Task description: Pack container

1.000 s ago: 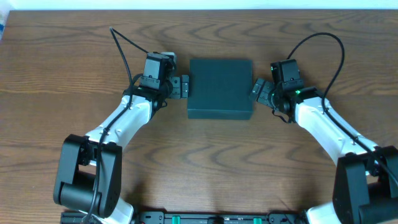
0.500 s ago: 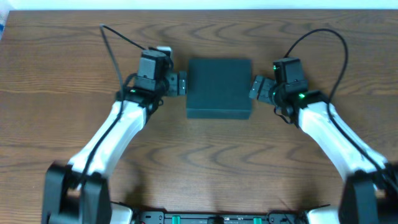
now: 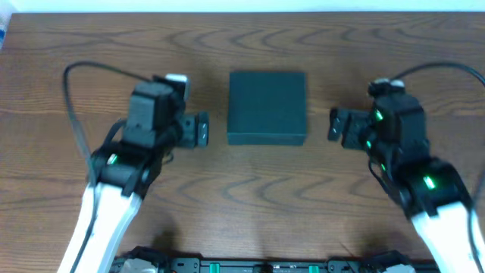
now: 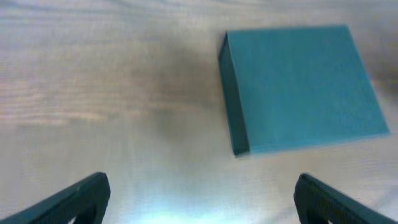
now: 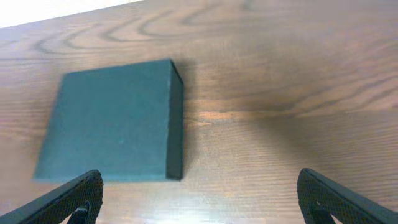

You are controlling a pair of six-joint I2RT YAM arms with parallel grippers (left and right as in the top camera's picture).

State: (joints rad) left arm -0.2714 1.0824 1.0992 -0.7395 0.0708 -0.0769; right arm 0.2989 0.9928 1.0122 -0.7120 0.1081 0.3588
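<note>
The container (image 3: 267, 106) is a dark teal-green square box with its lid shut, on the wooden table at centre. It also shows in the left wrist view (image 4: 301, 87) and in the right wrist view (image 5: 112, 121). My left gripper (image 3: 202, 130) is open and empty, a short way left of the container, apart from it; its fingers show in the left wrist view (image 4: 202, 199). My right gripper (image 3: 335, 127) is open and empty, a short way right of the container, apart from it; its fingers show in the right wrist view (image 5: 205, 199).
The wooden table (image 3: 250, 189) runs to a pale far edge (image 3: 242, 6) at the top. Black cables (image 3: 83, 72) loop from each arm. No other objects show.
Both grippers have drawn back from the container's sides and toward the front. The arms look raised and nearer the camera. The container has not moved.
</note>
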